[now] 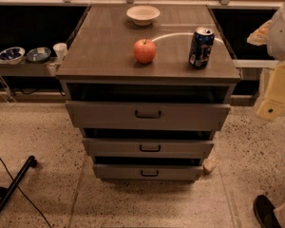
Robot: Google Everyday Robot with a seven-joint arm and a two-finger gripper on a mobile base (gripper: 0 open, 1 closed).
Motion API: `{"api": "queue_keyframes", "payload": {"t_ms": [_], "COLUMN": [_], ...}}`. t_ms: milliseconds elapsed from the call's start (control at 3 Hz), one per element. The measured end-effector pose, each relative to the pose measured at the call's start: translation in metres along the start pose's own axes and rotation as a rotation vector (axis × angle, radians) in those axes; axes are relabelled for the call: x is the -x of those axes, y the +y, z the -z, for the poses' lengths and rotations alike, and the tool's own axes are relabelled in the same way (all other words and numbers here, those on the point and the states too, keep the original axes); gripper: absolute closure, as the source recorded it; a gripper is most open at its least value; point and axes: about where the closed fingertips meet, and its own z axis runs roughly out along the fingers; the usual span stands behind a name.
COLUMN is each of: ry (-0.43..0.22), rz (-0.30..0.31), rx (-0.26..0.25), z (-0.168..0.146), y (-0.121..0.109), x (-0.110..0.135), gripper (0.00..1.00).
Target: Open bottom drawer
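The grey-brown cabinet (71,65) stands in the middle of the view with three drawers. The bottom drawer (114,172) is the lowest and narrowest front, with a small dark bar handle (149,173). A thin dark gap shows above its front. The middle drawer (109,147) and the top drawer (99,115) sit above it, each with a dark gap over its front. My gripper (271,109) hangs at the right edge of the view, pale yellow and white. It is well to the right of the cabinet, higher than the cabinet top, and touches nothing.
A red apple (145,51), a blue can (201,47) and a white bowl (143,14) stand on the cabinet top. Two bowls (12,54) and a cup (60,50) sit on a left shelf. A black pole (12,186) lies on the floor at left. A shoe (266,212) is at bottom right.
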Motion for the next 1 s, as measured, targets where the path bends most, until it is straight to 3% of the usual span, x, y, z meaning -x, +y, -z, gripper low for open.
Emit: {"api": "queue_keyframes", "payload": {"t_ms": [667,1000], "ry": [0.022,0.007], "rz": [-0.01,-0.026], "rx": [0.014,0.062], "z": [-0.009,-0.061], "y": [-0.003,0.009], "x": [-0.003,-0.016], "gripper": [0.0,0.0]}}
